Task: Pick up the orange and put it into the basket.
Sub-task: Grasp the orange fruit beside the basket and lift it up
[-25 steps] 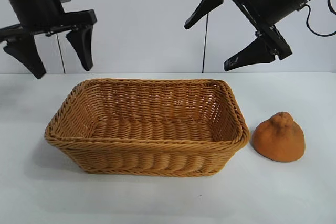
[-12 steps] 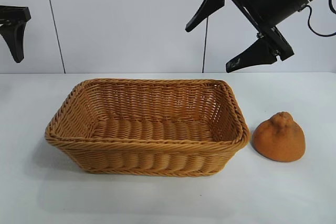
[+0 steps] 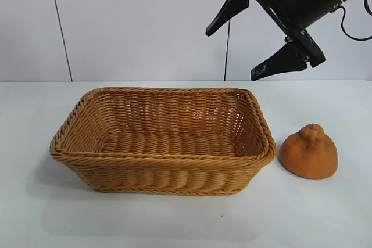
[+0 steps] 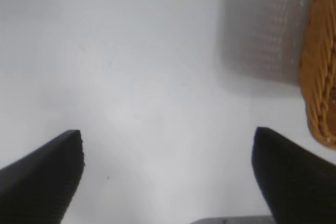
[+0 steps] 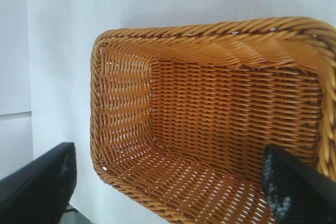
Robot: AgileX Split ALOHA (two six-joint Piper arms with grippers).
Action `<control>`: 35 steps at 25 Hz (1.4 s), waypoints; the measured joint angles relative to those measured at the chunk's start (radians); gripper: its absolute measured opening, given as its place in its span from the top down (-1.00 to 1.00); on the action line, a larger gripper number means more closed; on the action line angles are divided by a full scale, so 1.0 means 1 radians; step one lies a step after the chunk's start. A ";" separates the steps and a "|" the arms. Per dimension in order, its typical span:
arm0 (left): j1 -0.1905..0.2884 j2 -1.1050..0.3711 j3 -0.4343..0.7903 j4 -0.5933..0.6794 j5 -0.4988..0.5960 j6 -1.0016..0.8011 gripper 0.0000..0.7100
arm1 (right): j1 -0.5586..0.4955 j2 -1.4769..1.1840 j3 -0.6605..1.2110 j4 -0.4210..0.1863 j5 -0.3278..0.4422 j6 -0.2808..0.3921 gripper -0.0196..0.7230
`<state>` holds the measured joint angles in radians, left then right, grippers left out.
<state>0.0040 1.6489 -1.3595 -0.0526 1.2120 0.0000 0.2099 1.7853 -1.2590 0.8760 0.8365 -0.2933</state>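
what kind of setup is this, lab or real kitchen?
Likely a lab test bench: a bare white table, a plain panelled wall, and only a basket and an orange under the open right gripper.

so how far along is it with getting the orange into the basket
Nothing is done yet. The bumpy matte orange fruit sits on the white table just right of the empty tan woven wicker basket. The right gripper hangs above the basket, jaws open and empty. The left gripper is open over bare table. Reaching, gripping and dropping all remain.
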 joint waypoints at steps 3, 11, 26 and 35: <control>0.000 -0.178 0.164 0.000 0.000 0.000 -0.75 | 0.000 0.000 0.000 -0.001 0.000 0.000 -0.81; 0.000 -0.582 0.503 0.000 -0.066 0.005 -0.74 | 0.000 0.000 0.000 -0.001 0.001 0.000 -0.81; 0.000 -1.295 0.855 -0.009 -0.142 0.005 -0.74 | 0.000 0.000 0.000 -0.001 0.042 0.000 -0.81; 0.000 -1.605 0.857 -0.012 -0.147 0.005 -0.74 | 0.000 0.000 0.000 -0.055 0.088 0.000 -0.81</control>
<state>0.0040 0.0444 -0.5021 -0.0645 1.0653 0.0053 0.2099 1.7853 -1.2590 0.8209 0.9240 -0.2933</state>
